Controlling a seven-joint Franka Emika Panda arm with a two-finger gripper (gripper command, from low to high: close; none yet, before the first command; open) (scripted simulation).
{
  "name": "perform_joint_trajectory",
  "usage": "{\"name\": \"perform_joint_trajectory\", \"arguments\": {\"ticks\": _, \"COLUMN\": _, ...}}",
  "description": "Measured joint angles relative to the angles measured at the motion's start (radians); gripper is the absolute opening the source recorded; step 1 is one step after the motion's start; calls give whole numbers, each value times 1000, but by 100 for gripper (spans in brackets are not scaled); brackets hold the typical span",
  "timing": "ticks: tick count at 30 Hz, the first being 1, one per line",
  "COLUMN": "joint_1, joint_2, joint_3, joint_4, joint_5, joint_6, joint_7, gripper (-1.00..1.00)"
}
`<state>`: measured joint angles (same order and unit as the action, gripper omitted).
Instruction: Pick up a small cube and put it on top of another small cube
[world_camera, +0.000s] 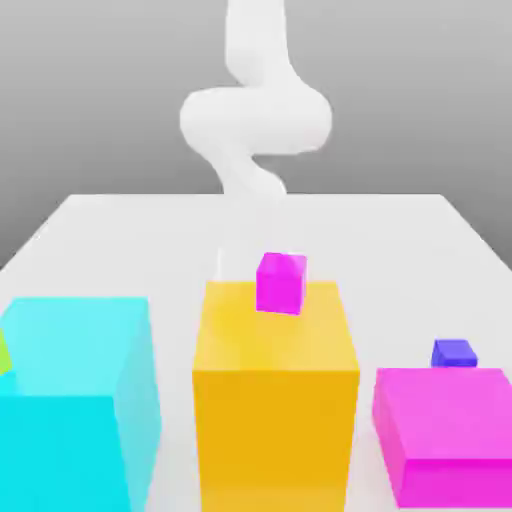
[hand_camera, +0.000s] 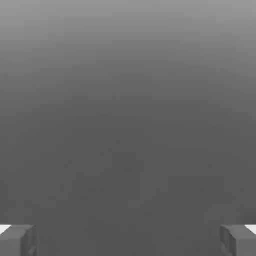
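While fingers (hand_camera: 17, 241) spread | blue-violet cube (world_camera: 454, 353) behind magenta block (world_camera: 450, 435)

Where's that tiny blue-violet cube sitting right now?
The blue-violet cube is toward the exterior view's right, showing just above the far top edge of the big magenta block, well to the right of the orange block.

Exterior view faces the arm (world_camera: 255, 120) low across close blocks (world_camera: 275, 395).
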<state>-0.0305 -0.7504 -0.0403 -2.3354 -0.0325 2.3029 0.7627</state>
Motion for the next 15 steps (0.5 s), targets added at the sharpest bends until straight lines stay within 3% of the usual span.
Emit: {"name": "perform_joint_trajectory", "arguments": {"ticks": 15, "joint_1": -282, "joint_2": 535, "joint_3": -240, "joint_4": -286, "joint_5": -388, "joint_6": 163, "joint_7": -244, "gripper": 0}}
